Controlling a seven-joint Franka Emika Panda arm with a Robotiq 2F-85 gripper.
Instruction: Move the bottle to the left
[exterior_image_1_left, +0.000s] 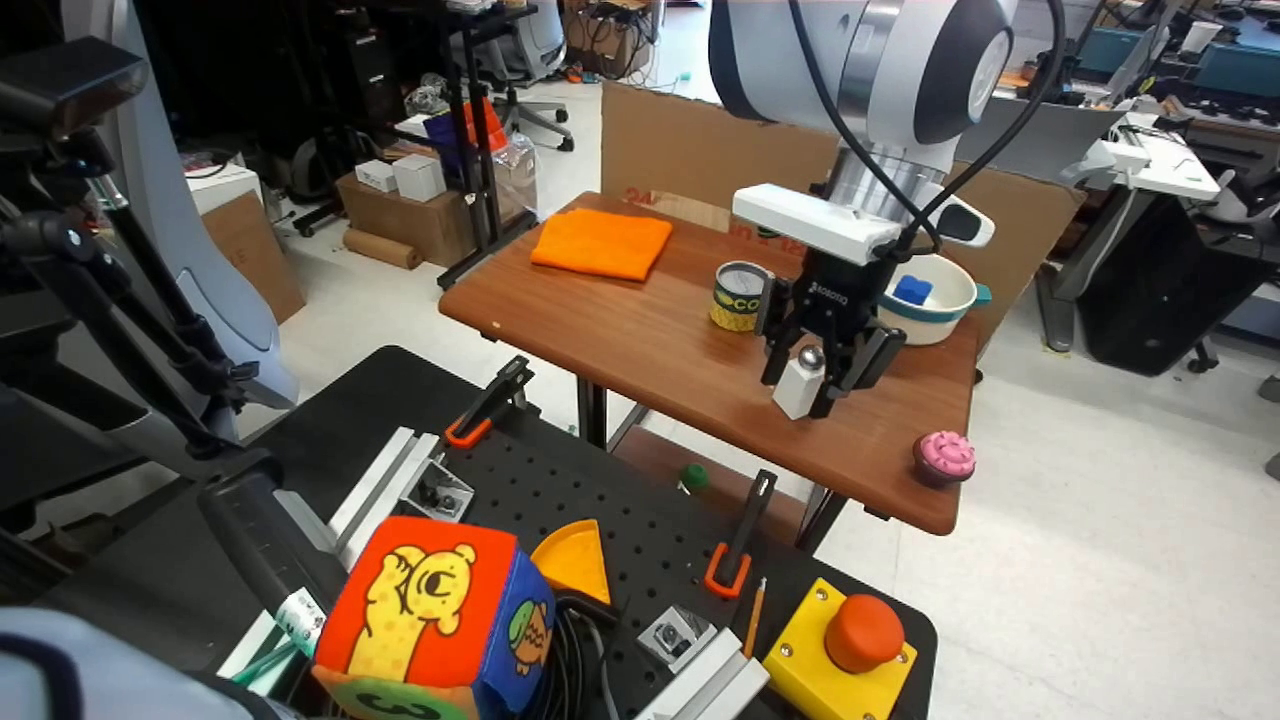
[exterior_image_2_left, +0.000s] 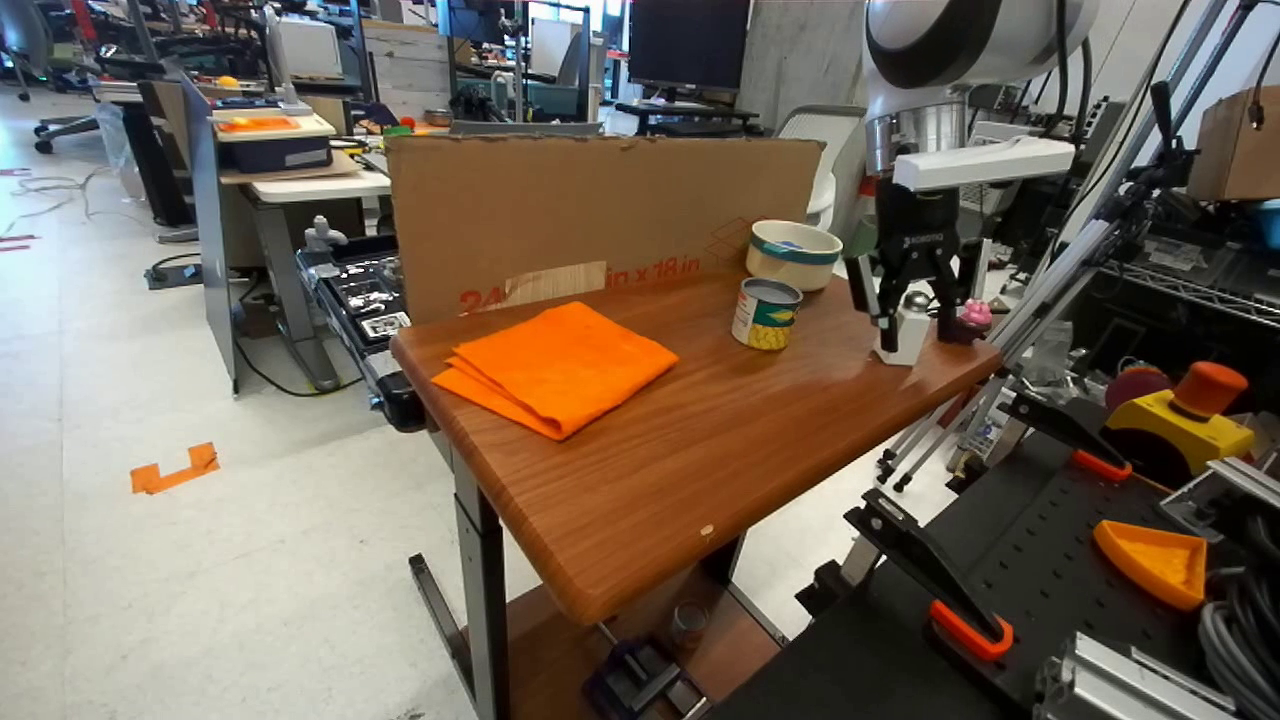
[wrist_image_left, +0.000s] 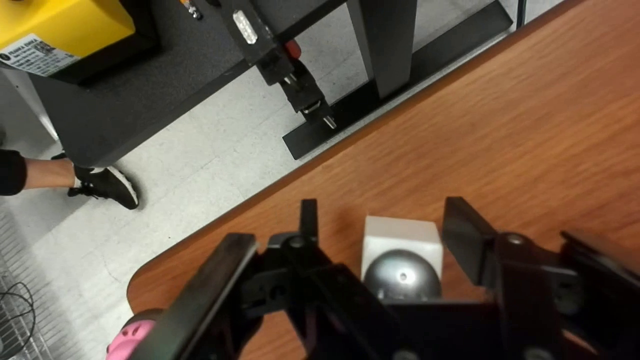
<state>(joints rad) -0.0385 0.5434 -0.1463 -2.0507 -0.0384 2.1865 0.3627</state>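
Note:
The bottle is a small white, square-sided container with a rounded silver top. It stands upright on the brown wooden table (exterior_image_1_left: 650, 335) near the table's edge. The bottle shows in both exterior views (exterior_image_1_left: 797, 388) (exterior_image_2_left: 905, 338) and in the wrist view (wrist_image_left: 403, 235). My gripper (exterior_image_1_left: 800, 392) is lowered around it, and it also shows in an exterior view (exterior_image_2_left: 918, 330). In the wrist view the gripper (wrist_image_left: 383, 220) is open, with one finger on each side of the bottle. There is a gap at the left finger, and the right finger is closer. The gripper base hides part of the silver top.
A pink-topped cupcake (exterior_image_1_left: 945, 456) sits at the table corner near the gripper. A corn can (exterior_image_1_left: 738, 297) and a cream bowl (exterior_image_1_left: 925, 325) with a blue item stand behind. A folded orange cloth (exterior_image_2_left: 565, 365) lies at the far end. A cardboard sheet (exterior_image_2_left: 600, 205) borders the table.

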